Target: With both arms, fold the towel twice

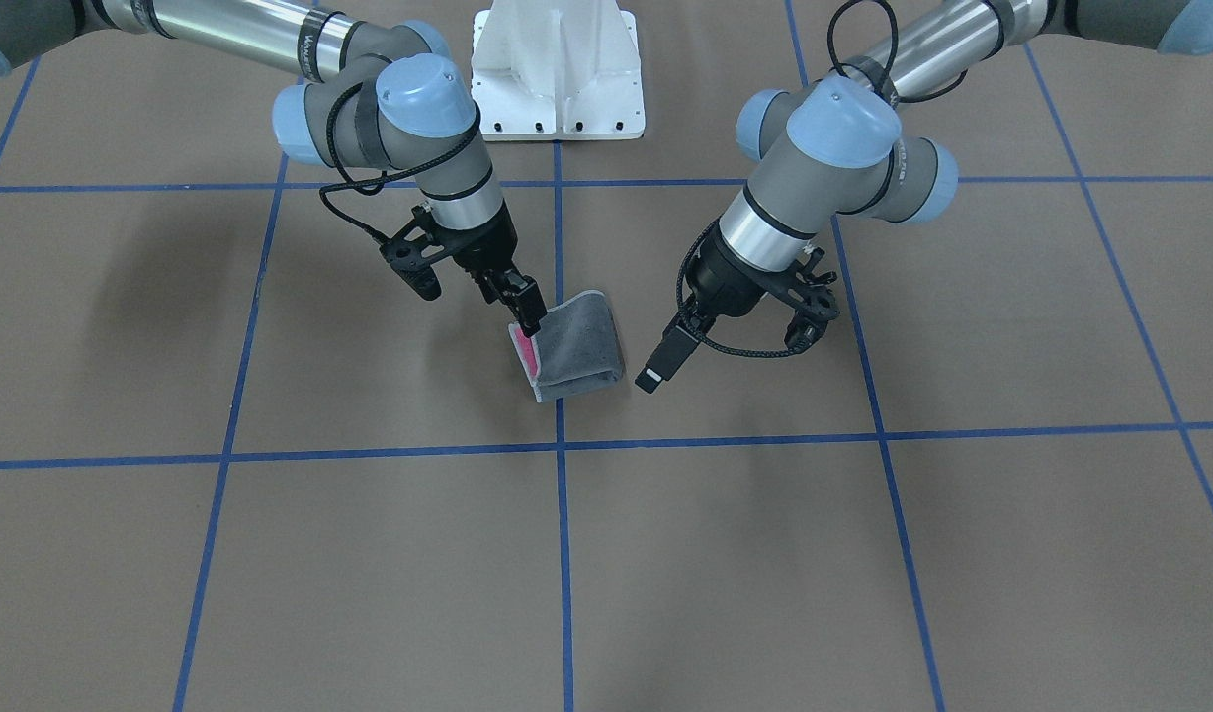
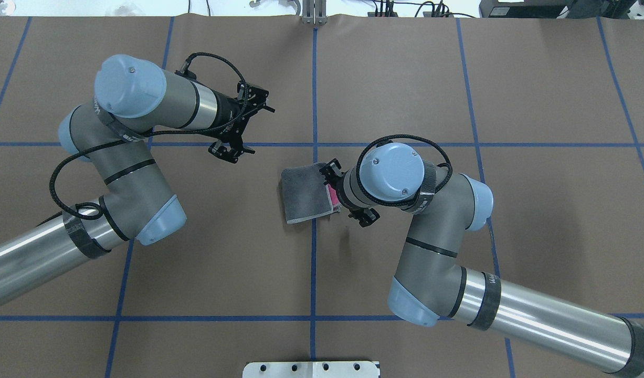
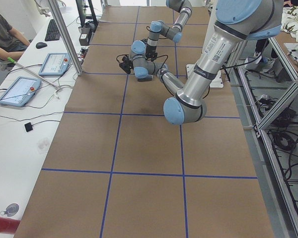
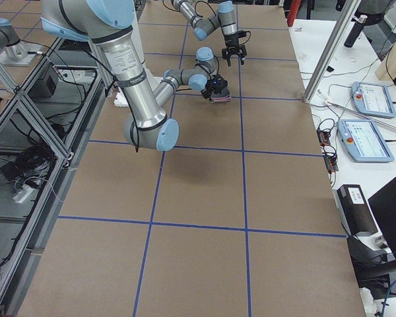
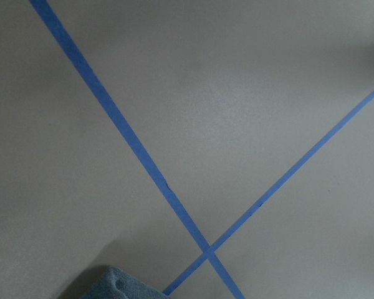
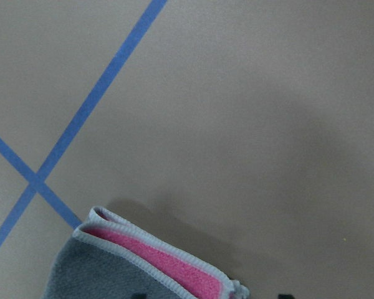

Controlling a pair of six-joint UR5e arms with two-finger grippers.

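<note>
Front view, you see the towel [image 1: 581, 346] folded at centre of the tabletop [image 1: 764, 554] | right gripper [image 1: 530, 324] opening just above its pink-lined left edge | left gripper [image 1: 650, 377] just right of it, apart, open.

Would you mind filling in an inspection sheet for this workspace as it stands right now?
Surface: table covered in brown paper with a blue tape grid.
Job's things: towel folded small near the centre, grey face out, pink showing at one edge.
Clutter: nothing seen.
Grippers: right gripper at the towel's pink edge, opening. Left gripper beside the towel and apart from it, open.
Cables: black cables loop at both wrists, off the towel.
Surroundings: white base at the table's robot side. Pendants and a seated person at a side desk.
</note>
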